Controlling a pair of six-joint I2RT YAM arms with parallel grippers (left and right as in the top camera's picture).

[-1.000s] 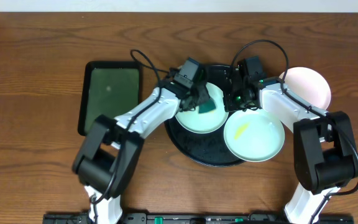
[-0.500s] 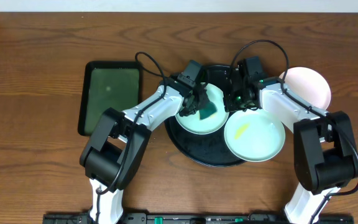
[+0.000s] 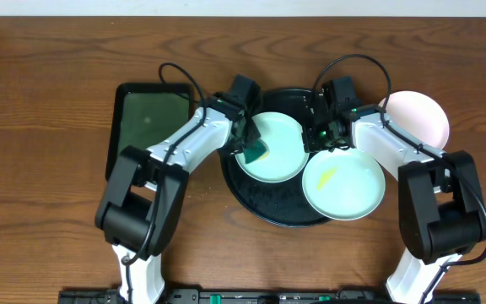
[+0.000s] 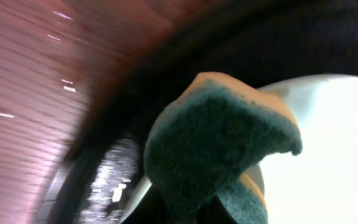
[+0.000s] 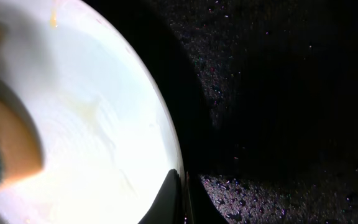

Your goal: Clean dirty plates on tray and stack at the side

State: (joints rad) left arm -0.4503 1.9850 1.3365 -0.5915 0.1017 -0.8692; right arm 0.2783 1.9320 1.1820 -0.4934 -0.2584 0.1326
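Left hand (image 3: 247, 139) is closed on a green sponge (image 3: 257, 153); the sponge touches the left rim of the back plate (image 3: 283, 156), which lies on the black tray (image 3: 277, 213); the middle of this plate lies to the right of the sponge; right hand (image 3: 317, 137) seems to pinch its right rim; a smeared plate (image 3: 344, 186) lies in front, nearer the right arm.
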